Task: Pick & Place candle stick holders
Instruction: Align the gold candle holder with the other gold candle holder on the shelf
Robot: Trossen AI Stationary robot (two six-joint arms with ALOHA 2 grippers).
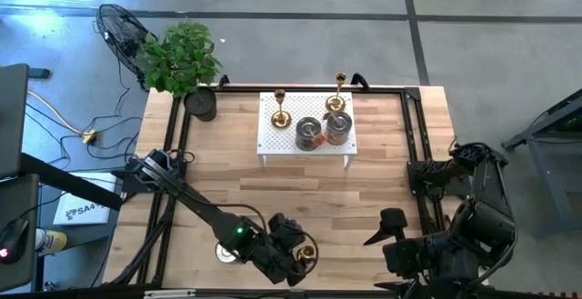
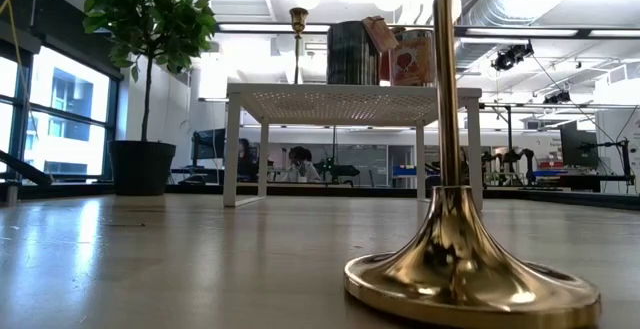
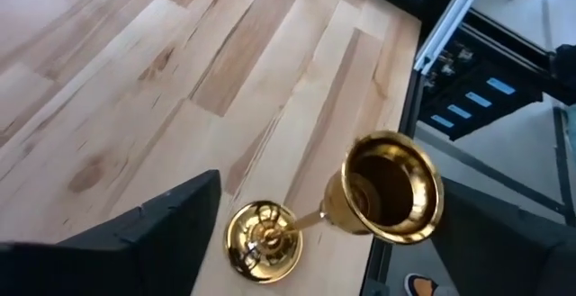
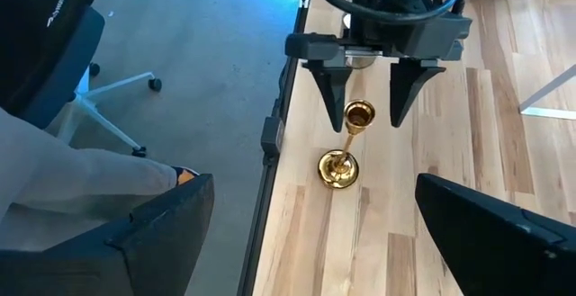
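The brass candlestick (image 3: 346,206) stands upright at the table's near edge, between the spread fingers of my left gripper (image 4: 367,87), which isn't gripping it; my right gripper (image 1: 393,229) waits open near the table's right corner

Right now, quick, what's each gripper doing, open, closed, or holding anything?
Left gripper: open, fingers either side of the gold candle stick holder, not gripping it.
Right gripper: open, holding nothing.
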